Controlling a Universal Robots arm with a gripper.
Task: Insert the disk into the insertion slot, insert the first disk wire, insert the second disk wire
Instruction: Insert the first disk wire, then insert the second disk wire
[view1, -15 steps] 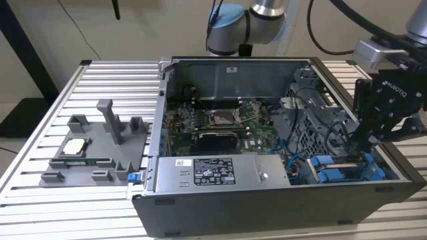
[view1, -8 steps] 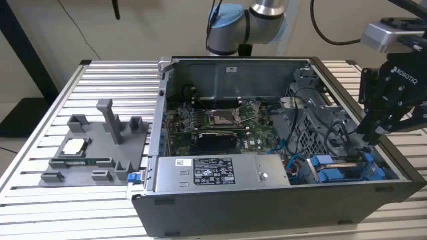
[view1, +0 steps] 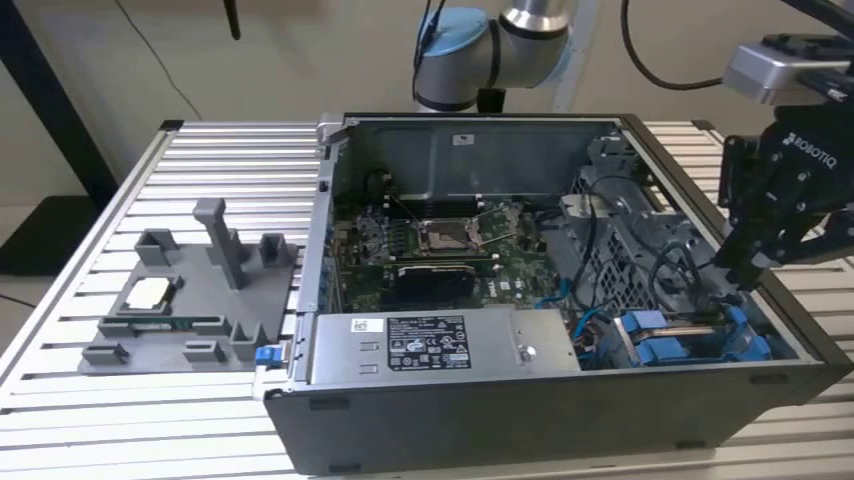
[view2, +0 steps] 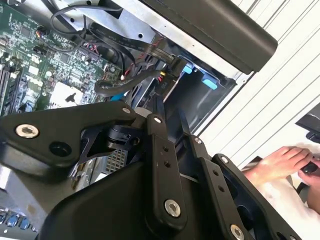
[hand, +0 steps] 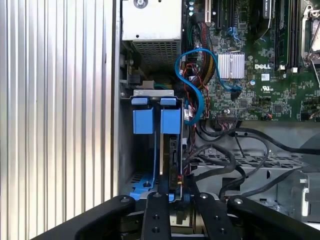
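Gripper (view1: 745, 280) is down inside the open computer case (view1: 534, 430), at its end on the exterior view's right, tip just above the insertion slot (view1: 667, 350). The gripper is part open; can't tell from these views whether it has hold of anything; its tip sits in dark clutter in both wrist views (hand: 176, 192) (view2: 170, 120).

The disk (hand: 173, 155) looks seated: in the first wrist view it is a thin slab standing on edge in the slot, just beside the two blue fittings (hand: 156, 120), and it runs toward the gripper. The compartment next to it looks open down to a blue floor piece (hand: 145, 192).

A bundle of black cables (hand: 225, 160) loops in right beside the disk's near end. Can't tell if any of them is plugged in. A blue cable (hand: 192, 75) arcs from the slot area up to the motherboard (hand: 260, 85).

The power supply box (view1: 441, 345) lies along the case's front wall, on the exterior view's left of the slot. The case sits on a slatted metal desk (view1: 200, 170). A grey fixture tray (view1: 187, 290) lies on the desk, well apart on the exterior view's left.

The second wrist view shows a person's hand (view2: 280, 162) outside the case, held in front of the body.
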